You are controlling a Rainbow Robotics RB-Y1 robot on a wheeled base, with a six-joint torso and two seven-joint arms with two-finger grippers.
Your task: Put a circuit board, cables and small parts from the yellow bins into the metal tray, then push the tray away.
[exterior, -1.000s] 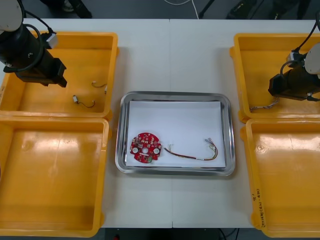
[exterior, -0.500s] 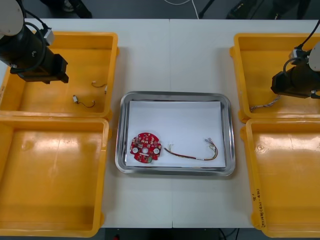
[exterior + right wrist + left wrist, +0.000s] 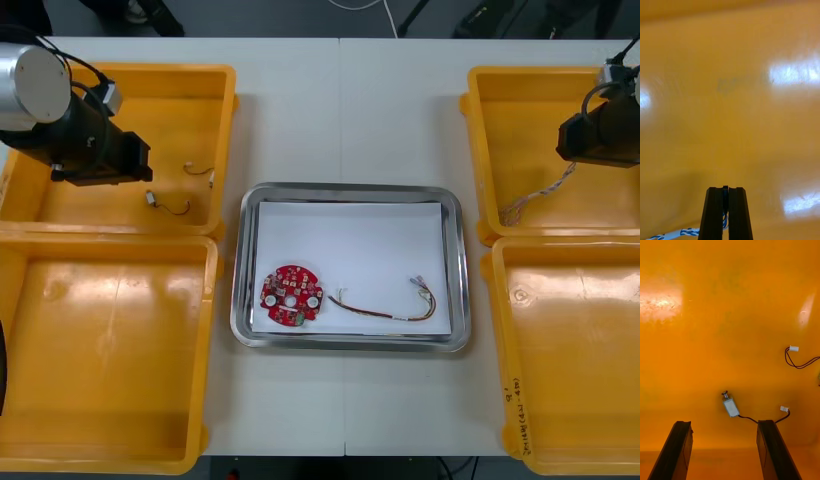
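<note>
right gripper upper right of frame, pinching twisted blue-white cable | left gripper upper left, fingers spread above small metal part | circuit board + red-yellow cable in metal tray, centre

Bright, even overhead light on table. White glare patches on far right bin floor under my right wrist (one in far left bin too). Rim of metal tray gleams.
</note>
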